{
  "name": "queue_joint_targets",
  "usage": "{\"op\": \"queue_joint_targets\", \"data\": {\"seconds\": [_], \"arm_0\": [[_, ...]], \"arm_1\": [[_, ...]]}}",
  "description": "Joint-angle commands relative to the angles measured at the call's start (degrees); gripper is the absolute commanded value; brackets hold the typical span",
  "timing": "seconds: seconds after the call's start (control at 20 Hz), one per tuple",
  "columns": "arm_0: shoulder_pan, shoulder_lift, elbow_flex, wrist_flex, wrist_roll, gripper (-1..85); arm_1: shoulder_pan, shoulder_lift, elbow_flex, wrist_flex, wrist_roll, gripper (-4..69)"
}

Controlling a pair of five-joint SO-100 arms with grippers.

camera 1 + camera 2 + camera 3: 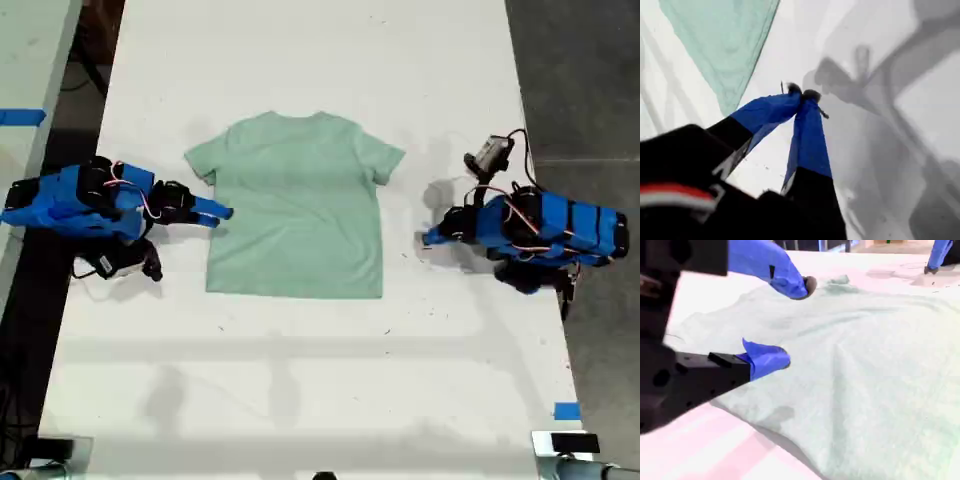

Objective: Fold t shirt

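The t shirt [297,205] lay flat and unfolded on the white table [300,380], round neck toward the far end, between both arms; my second gripper [792,322], at the exterior view's left, had its blue fingers [770,360] spread apart over the shirt's edge, clasping nothing; my first gripper [802,93], at the exterior view's right, stood off the cloth, its tips pressed together and empty.

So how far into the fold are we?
Nothing is folded yet: the shirt lies flat with both sleeves out. In hand: my second gripper is open at its edge on the exterior view's left, gripping nothing. My first gripper is shut over the bare table, off the cloth. Every fold is left to do.
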Motion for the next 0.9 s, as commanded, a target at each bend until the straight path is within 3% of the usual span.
{"op": "queue_joint_targets", "data": {"seconds": [0.0, 0.1, 0.2, 0.35, 0.55, 0.85], "arm_0": [[-1.0, 0.4, 0.5, -0.6, -1.1, 18.4], [-1.0, 0.4, 0.5, -0.6, -1.1, 18.4], [-1.0, 0.4, 0.5, -0.6, -1.1, 18.4], [-1.0, 0.4, 0.5, -0.6, -1.1, 18.4], [-1.1, 0.4, 0.5, -0.6, -1.1, 18.4], [-1.1, 0.4, 0.5, -0.6, -1.1, 18.4]], "arm_1": [[-3.0, 0.4, 2.3, 0.2, 4.0, -1.6], [-0.6, -1.6, -3.0, 4.0, 1.1, -1.7], [6.5, -20.2, -18.0, 5.9, -3.6, 0.6], [19.4, -57.4, -48.6, 5.2, -17.2, 18.4], [30.8, -88.3, -74.3, -0.4, -28.0, 20.5], [39.7, -115.9, -86.5, -13.1, -35.7, 20.7]]}}
